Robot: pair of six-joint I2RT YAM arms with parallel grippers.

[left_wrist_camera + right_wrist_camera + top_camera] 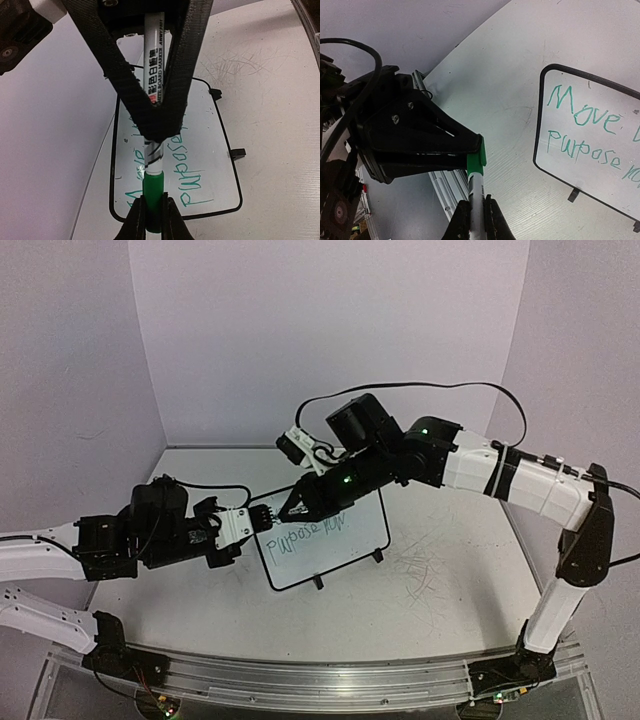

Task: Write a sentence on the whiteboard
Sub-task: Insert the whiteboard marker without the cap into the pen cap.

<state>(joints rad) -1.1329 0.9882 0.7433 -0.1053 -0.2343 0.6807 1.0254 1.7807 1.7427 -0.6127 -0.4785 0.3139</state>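
Closest in, a metal rail (320,678) runs along the front edge of the counter (200,612). From the left, the left arm (150,530) stretches low over the counter. Its left hand (152,212) is clenched on the green cap (152,186) at one end of a whiteboard marker (153,60). The cap sits against the white barrel; whether it is fully seated I cannot tell. Tip to tip with it, the right hand (476,207) is clamped tight on the barrel, which bears black printed lettering. In the overhead view, the marker and both hands are up off the surface, over the far left corner of the whiteboard (345,545).

The whiteboard rests near the middle of the counter, turned at a slant, with its two black feet (318,582) along the near edge. Green handwriting (575,107) covers part of it: "Move" begins the upper line and "purpose" the lower. The words after them are cut off or too loose to read. Right of the board, thin grey scribble marks (418,570) scuff the counter. The right arm (520,480) stands at the far right and arches over toward the centre.
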